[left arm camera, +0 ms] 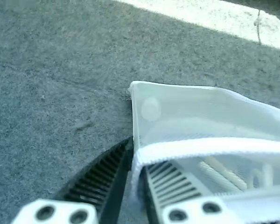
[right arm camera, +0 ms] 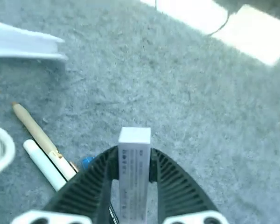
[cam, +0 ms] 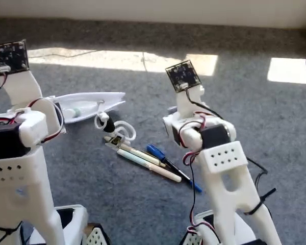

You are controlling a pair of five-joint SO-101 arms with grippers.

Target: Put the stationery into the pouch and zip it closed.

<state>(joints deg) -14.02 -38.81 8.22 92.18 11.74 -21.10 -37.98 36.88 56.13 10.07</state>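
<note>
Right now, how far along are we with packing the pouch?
Roughly midway. Done: at least one item lies inside the pouch, seen through its mesh. In hand: the left gripper pinches the pouch's edge, and the right gripper is shut on a white box. Left: the blue pen, the pale pens and a white looped item lie outside, and the pouch looks unzipped.
</note>
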